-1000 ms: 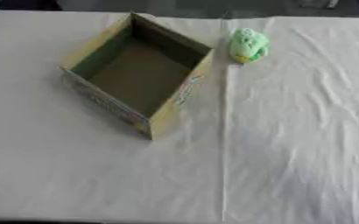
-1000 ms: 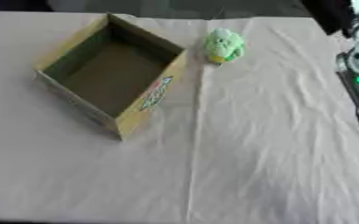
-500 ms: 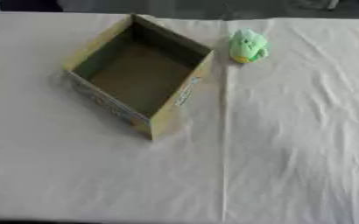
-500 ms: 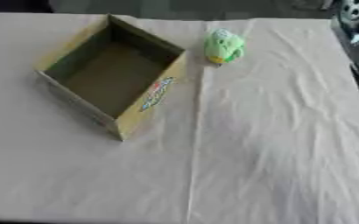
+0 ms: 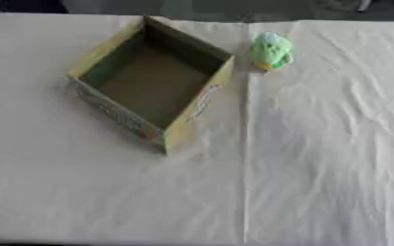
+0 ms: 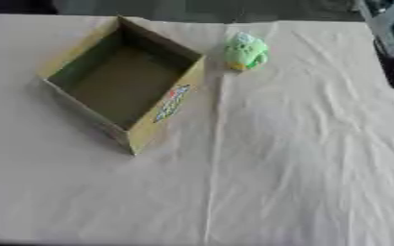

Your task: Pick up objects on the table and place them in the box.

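Green toy (image 5: 270, 50) lies on the cloth-covered table (image 5: 318, 158) near its far edge, just right of the open cardboard box (image 5: 154, 81) but apart from it. Box sits askew toward far-left corner, open top up, nothing seen inside. Neither robot hand in shot, so grip state can't be told

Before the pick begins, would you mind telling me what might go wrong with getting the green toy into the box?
1. The green toy looks small, rounded and soft, so it may roll or slip from the fingers during the pick.
2. It lies just beside the cardboard box, near its far right corner; a reaching hand might bump the box wall and shift the box.
3. The cloth covering the table is wrinkled and could bunch up if fingers drag across it.
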Robot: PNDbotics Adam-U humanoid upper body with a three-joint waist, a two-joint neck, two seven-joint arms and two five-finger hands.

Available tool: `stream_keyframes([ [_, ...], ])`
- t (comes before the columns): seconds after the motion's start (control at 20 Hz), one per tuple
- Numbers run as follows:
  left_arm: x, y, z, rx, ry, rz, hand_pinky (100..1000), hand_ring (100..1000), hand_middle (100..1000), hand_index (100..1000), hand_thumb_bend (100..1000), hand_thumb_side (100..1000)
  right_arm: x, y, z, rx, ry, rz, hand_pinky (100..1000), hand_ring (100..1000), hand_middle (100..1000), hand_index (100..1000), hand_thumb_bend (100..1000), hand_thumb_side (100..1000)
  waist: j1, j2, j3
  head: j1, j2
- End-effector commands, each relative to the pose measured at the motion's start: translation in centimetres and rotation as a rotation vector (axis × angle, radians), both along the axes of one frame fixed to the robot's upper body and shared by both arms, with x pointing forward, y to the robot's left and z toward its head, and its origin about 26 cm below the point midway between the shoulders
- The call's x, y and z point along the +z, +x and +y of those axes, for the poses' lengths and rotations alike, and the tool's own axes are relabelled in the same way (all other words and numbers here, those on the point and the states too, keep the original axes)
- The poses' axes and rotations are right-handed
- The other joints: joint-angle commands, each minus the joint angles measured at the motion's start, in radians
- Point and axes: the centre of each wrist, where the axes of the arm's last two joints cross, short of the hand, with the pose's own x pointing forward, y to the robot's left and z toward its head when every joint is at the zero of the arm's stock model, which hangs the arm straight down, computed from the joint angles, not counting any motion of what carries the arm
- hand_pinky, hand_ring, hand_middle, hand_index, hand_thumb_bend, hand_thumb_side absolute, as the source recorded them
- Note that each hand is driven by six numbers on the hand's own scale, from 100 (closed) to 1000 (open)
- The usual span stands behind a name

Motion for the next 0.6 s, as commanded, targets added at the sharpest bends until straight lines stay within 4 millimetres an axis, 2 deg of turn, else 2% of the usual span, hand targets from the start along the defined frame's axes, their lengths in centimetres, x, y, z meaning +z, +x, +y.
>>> stream_keyframes([
  [0.05,0.7,-0.2,0.0,-0.011,0.016,-0.023,320,557,675,802,100,714,0.7,0.7,-0.6,-0.002,-0.042,0.024,941,903,860,962,623,982,0.0,-0.02,0.002,-0.004,-0.014],
  [0.15,0.7,-0.2,0.0,-0.013,0.017,-0.023,319,557,675,802,100,714,0.4,1.2,-0.6,0.009,-0.057,0.062,946,910,863,971,657,946,0.0,-0.018,0.004,-0.005,-0.017],
  [0.5,0.8,-0.1,-0.1,-0.02,0.018,-0.024,318,558,676,802,100,715,-0.4,2.2,-0.8,0.054,-0.094,0.187,963,932,878,1000,680,829,0.002,-0.013,0.011,-0.008,-0.028],
  [0.6,0.8,-0.1,-0.2,-0.022,0.019,-0.024,318,558,677,802,100,716,-0.4,2.3,-0.8,0.071,-0.114,0.226,967,939,880,1000,690,767,0.001,-0.012,0.012,-0.008,-0.029],
])
